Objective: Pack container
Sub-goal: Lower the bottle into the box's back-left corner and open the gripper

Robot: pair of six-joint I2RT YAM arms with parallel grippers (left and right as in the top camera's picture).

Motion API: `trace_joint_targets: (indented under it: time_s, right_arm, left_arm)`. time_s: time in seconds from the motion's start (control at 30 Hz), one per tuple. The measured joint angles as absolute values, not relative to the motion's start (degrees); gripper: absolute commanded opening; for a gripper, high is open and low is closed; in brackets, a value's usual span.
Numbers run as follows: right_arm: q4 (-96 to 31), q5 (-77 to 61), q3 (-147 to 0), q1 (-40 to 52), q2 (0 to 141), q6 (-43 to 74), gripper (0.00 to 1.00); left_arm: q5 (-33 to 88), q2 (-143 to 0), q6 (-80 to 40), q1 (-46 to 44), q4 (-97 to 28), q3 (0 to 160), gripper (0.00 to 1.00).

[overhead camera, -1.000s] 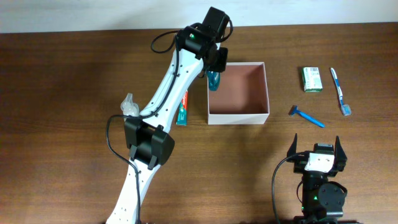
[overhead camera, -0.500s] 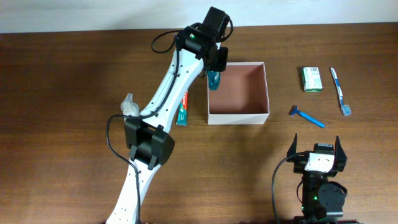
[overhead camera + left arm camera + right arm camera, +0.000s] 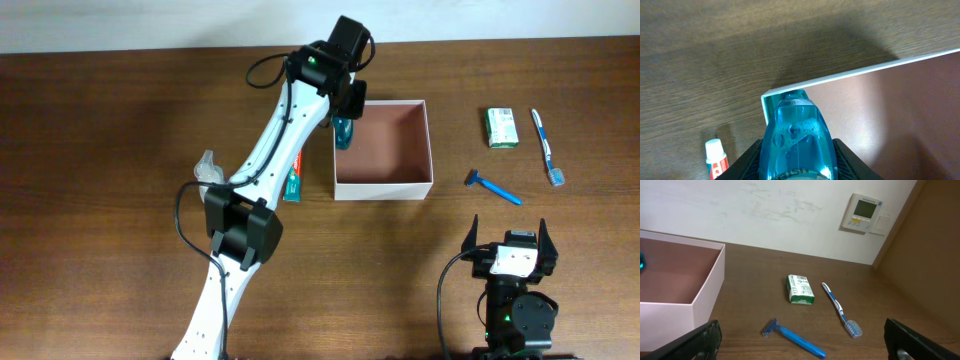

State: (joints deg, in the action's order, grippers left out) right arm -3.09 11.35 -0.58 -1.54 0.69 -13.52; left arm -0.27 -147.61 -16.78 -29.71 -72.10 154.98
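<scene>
Mid-pack on a brown wooden tabletop (image 3: 100, 150). Stretched from the near edge toward the far edge: the white left arm (image 3: 270, 140), left jaws clenched around a translucent blue bottle of liquid (image 3: 797, 135). Just right of centre and close to the far edge: the square, shallow, white-walled container (image 3: 385, 188) with a reddish-brown floor, nothing lying on that floor. Parked at the near edge toward the right corner: the black right arm (image 3: 515, 315), right jaws spread wide and holding nothing.

Bottle poised at the container's left wall near its far-left corner, inside the rim; contact with the wall impossible to judge. By all appearances the first item in, not yet set down. Next move, as judged from here: lower the bottle to the floor, then release. Care needed to keep it off the thin wall.

Just left of the container: a red, green and white toothpaste tube (image 3: 294, 178), partly under the arm. Right of the container, apart from it: a blue-and-white toothbrush (image 3: 545, 145), a blue disposable razor (image 3: 493, 187) and a small green-and-white packet (image 3: 502, 127), all awaiting a turn.
</scene>
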Motion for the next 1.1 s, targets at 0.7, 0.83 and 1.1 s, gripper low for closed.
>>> trace_joint_targets:
  time_s: [0.7,0.83,1.1]
  right_arm:
    - [-3.1,11.4,-0.6,-1.5,0.7,-13.5,0.99]
    - [-3.1,11.4,-0.6,-1.5,0.7,-13.5,0.99]
    - [-3.1,11.4,-0.6,-1.5,0.7,-13.5,0.99]
  left_arm:
    - [-0.3,-148.3,-16.8,-29.7,-70.8,154.9,0.36]
    - [-0.3,-148.3,-16.8,-29.7,-70.8,154.9,0.37]
    - [-0.3,-148.4,-16.8,-29.7,-70.5,154.9,0.44]
